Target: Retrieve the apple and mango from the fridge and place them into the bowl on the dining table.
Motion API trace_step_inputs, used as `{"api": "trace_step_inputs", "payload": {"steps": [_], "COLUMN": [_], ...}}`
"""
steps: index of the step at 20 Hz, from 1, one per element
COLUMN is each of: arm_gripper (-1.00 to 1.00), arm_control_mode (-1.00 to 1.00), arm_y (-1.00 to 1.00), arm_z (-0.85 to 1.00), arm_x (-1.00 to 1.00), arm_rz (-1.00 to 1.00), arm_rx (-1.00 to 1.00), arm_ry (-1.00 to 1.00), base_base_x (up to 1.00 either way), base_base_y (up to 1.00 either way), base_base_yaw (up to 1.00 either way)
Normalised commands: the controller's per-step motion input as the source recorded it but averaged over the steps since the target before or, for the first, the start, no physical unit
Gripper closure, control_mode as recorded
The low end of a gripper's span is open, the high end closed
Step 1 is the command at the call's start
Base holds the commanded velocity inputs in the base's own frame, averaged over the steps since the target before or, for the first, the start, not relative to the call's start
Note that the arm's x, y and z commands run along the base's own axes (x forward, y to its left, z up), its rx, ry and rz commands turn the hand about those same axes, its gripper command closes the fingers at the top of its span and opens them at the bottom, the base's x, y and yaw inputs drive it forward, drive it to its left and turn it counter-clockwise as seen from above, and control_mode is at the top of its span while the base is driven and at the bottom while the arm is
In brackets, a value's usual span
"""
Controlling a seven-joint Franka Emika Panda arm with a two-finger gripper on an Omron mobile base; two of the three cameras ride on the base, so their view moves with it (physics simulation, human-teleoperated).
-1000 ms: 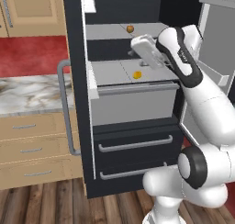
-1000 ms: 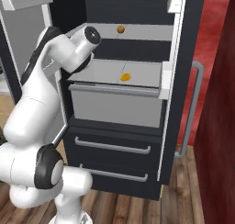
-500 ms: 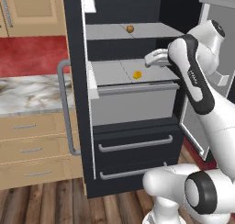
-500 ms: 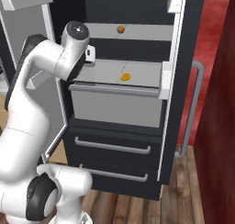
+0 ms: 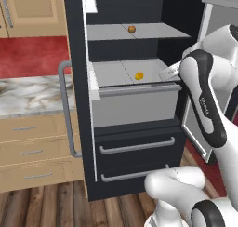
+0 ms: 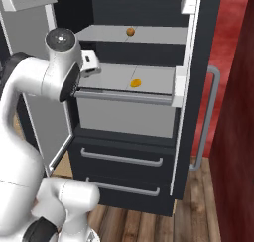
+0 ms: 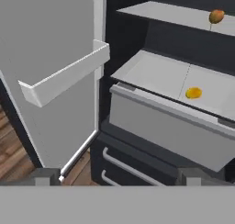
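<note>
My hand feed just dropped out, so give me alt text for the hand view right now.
The open fridge seen from the front, with a yellow-orange mango lying on the lower grey shelf and a reddish-brown apple on the shelf above. A grey door bin juts from the open door at left; two drawer handles show below.

I see a matt black fridge (image 5: 135, 147) with smooth grey shelves (image 5: 116, 72), a glossy veined marble counter (image 5: 28, 96), and a wood-plank floor (image 5: 46, 205).
</note>
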Motion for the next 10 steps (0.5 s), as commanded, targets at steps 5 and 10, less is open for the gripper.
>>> {"api": "trace_step_inputs", "payload": {"steps": [5,10], "arm_gripper": [-1.0,-1.0], "arm_control_mode": [-1.0,-1.0], "arm_y": [-0.16,0.02], "arm_z": [0.0,-0.04], "arm_x": [-0.69,-0.77], "arm_rz": [0.0,-0.05], "arm_rx": [-0.18,-0.13], "arm_ry": [-0.11,-0.01], "base_base_x": [0.0,0.0], "base_base_y": [0.0,0.0], "base_base_yaw": [0.0,0.0]}}
